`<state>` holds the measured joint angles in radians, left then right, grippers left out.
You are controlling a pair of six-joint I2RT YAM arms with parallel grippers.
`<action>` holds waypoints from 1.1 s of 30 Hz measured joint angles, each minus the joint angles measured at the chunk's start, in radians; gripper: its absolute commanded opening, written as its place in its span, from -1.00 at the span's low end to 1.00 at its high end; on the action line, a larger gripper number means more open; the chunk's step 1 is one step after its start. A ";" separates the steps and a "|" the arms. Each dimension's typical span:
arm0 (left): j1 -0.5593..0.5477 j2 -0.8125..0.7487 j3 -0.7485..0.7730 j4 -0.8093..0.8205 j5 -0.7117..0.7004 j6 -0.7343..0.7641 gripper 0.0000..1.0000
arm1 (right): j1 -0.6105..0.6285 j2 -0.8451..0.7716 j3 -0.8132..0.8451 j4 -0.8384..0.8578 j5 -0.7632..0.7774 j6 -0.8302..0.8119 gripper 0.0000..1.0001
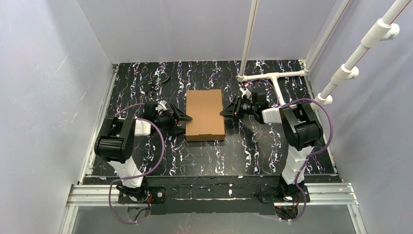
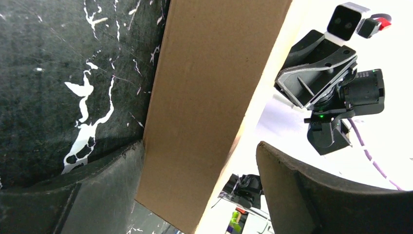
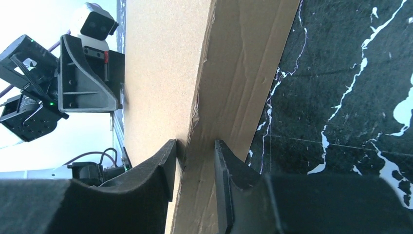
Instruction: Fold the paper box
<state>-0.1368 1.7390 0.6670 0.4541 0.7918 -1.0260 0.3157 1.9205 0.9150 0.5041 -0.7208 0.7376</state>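
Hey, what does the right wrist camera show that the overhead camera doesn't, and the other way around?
Only the right wrist view shows the right gripper closed on the edge of the box, with creases in the cardboard beside its fingers. Only the overhead view shows the box's whole rectangular outline, both arms down to their bases, and the white pipes at the far right. Both show the brown box, the left gripper at its opposite side, and the black marbled table.

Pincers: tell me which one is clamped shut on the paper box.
The right pincer: it pinches a side wall of the paper box tight. The left pincer stands wide open, astride the opposite side.
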 measured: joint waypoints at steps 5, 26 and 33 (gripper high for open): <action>-0.021 -0.048 0.003 -0.042 -0.038 0.008 0.65 | -0.001 0.002 0.008 -0.012 -0.007 -0.008 -0.36; -0.152 -0.347 0.035 -0.158 -0.055 -0.056 0.69 | -0.007 -0.003 0.057 -0.031 0.061 -0.035 -0.32; -0.192 -0.334 0.063 -0.156 -0.024 -0.082 0.69 | -0.005 -0.003 0.060 -0.030 0.074 -0.038 -0.30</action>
<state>-0.3283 1.4048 0.7303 0.2985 0.7681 -1.1076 0.3103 1.9179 0.9745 0.4740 -0.6472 0.6994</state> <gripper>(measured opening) 0.843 0.348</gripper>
